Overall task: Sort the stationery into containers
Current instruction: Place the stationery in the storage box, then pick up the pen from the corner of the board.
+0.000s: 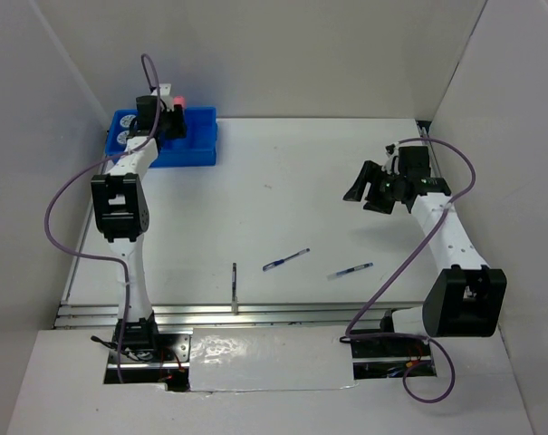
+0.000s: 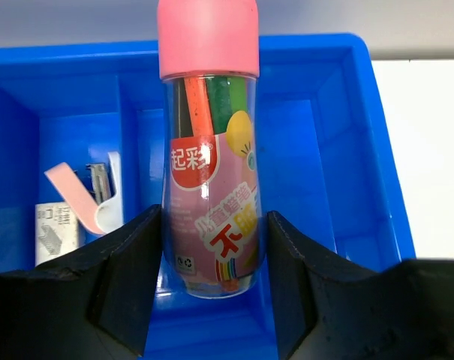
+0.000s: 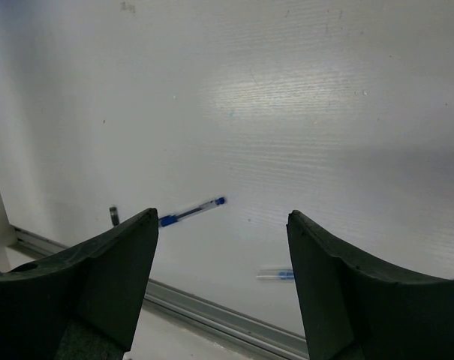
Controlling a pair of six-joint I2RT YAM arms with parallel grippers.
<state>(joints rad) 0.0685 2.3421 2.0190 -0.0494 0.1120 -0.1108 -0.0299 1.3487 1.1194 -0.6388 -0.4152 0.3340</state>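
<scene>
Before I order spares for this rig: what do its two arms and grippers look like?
Both the left arm and right arm have white tube links with boxy black joint housings and a loose purple cable looped alongside. The left gripper and right gripper each have two broad, matte black, wedge-shaped fingers.

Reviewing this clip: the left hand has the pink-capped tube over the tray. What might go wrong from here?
1. The left hand grips the pink-capped tube only near its bottom end. On release it may topple across a divider of the blue tray instead of settling in one compartment.
2. The pens and the dark stick lie flat on the table. Such thin things may roll or slip when the open right hand pinches them.
</scene>
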